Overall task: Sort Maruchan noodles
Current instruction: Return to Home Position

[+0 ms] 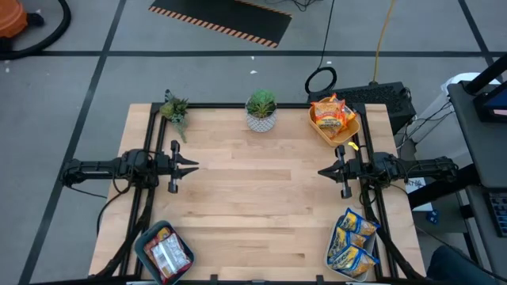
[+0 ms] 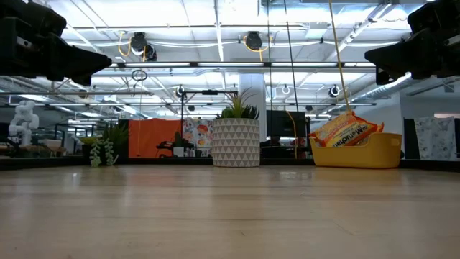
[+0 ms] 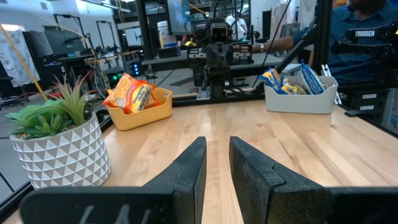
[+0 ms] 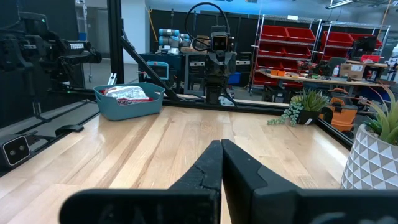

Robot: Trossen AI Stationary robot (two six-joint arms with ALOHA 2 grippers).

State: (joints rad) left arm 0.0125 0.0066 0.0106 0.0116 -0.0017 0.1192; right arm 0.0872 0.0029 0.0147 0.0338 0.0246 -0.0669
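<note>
The Maruchan noodles and other packets lie in three bins at the table's corners. Orange-yellow packets (image 1: 333, 115) fill the yellow bin (image 1: 333, 142) at the far right. Blue-and-yellow packets (image 1: 352, 244) stand in the pale bin (image 3: 298, 102) at the near right. Red packets (image 1: 166, 253) lie in the teal bin (image 4: 129, 107) at the near left. My left gripper (image 3: 216, 144) hovers level at the table's left edge, slightly open, with nothing between its fingers. My right gripper (image 4: 221, 143) hovers level at the right edge, shut and holding nothing.
A plant in a white patterned pot (image 1: 261, 115) stands at the far edge's middle, and a small green sprig (image 1: 175, 111) at the far left corner. The bare wooden tabletop (image 1: 253, 198) stretches between the arms. A person (image 3: 367, 31) sits beyond the table's right side.
</note>
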